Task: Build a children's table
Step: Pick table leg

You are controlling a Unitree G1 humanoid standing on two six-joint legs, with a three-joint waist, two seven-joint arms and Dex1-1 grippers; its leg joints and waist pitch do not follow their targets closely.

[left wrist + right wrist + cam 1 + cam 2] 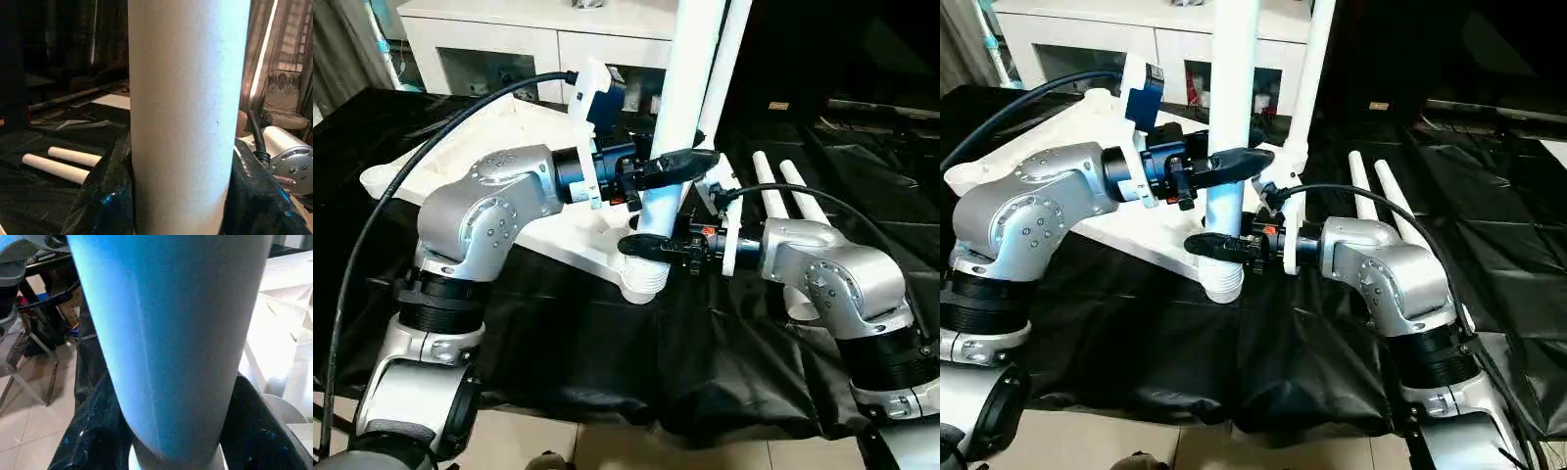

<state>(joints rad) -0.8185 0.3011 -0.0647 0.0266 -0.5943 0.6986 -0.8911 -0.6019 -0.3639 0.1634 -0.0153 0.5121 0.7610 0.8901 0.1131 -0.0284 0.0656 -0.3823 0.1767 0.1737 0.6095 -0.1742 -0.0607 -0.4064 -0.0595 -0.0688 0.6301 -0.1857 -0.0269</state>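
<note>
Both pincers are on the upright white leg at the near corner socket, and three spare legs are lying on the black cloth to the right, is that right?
Not quite: two spare legs lie on the black cloth, not three, as the left eye view shows. Both the left pincer and right pincer are on the upright leg at the corner socket.

The tabletop (524,186) lies upside down on the worktop (607,343). One leg (683,108) is held over its near corner socket (643,277); another stands behind. Two loose legs (781,201) lie to its right.

Four legs (688,88), one tabletop (524,137)
</note>
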